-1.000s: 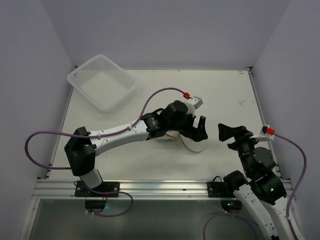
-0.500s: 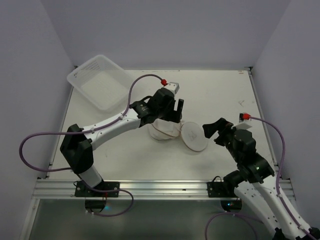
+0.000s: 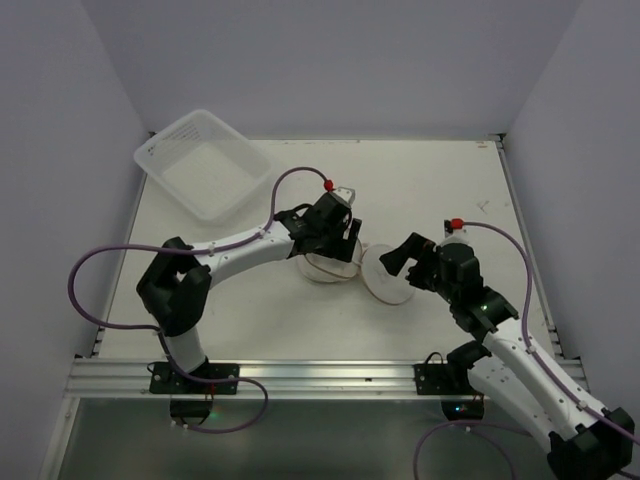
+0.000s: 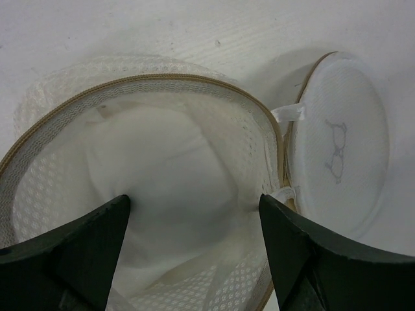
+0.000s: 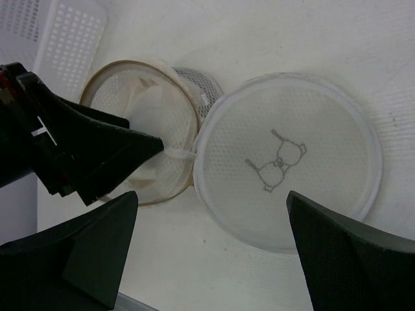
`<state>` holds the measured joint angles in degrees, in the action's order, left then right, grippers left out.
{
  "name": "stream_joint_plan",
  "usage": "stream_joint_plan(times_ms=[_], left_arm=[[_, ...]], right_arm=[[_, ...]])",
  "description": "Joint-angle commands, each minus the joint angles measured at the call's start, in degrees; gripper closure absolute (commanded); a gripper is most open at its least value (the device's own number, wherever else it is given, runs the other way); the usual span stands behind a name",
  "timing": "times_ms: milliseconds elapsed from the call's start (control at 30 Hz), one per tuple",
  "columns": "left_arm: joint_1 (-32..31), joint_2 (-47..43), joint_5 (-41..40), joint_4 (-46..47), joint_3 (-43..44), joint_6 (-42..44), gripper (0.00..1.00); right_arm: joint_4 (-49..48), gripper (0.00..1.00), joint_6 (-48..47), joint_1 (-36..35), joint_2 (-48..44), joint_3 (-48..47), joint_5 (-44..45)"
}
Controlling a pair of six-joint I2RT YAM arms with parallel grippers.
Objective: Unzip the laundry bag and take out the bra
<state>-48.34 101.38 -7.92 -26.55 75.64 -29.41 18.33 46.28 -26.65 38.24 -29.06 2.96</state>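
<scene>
Your laundry bag [image 3: 330,268] sits mid-table, well apart from every table [image 3: 450,190] edge, zip undone. Its round lid [image 3: 388,277] is folded out flat to the right, touching the bag's rim. In the left wrist view the tan zip edge [image 4: 162,79] rings the open mouth. Two small white tabs [image 4: 288,113] join it to the lid [image 4: 337,142], which shows the bra pictogram [image 4: 336,154] face up. White cloth [image 4: 168,168] lies bunched inside; you cannot tell from here whether it is the bra. Your left gripper [image 3: 338,248] points down into the mouth with its jaws spread wide and nothing between them. In its own view [image 4: 194,201] only the right fingertip sits close to the inner wall; contact cannot be told. Your right gripper [image 3: 400,264] hangs over the lid's right side, jaws also wide apart and holding nothing. Its view [image 5: 211,194] shows only the lid's left part between the fingers. The two grippers are near each other, the lid between them. The clear tub [image 3: 205,165] sits at the far-left corner, well apart from the bag. Bare tabletop lies far-right of the bag and in front of it, toward the rail [image 3: 320,375].
</scene>
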Motion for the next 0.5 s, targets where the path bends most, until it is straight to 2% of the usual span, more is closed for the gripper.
stream_joint_plan(times_ms=[0,200,467], left_arm=[[0.1,1.1,-1.1,0.4,-1.6,-0.9,0.16],[0.1,0.5,-1.2,1.1,-3.5,-2.0,0.19],[0.5,-8.6,-1.3,4.4,-5.8,-3.8,0.15]], right_arm=[[-7.8,0.01,1.9,-0.1,3.1,1.3,-2.6],[-13.3,0.01,2.4,-0.3,9.6,2.2,-5.3],[-16.1,0.01,2.4,-2.7,19.1,-1.0,-3.5]])
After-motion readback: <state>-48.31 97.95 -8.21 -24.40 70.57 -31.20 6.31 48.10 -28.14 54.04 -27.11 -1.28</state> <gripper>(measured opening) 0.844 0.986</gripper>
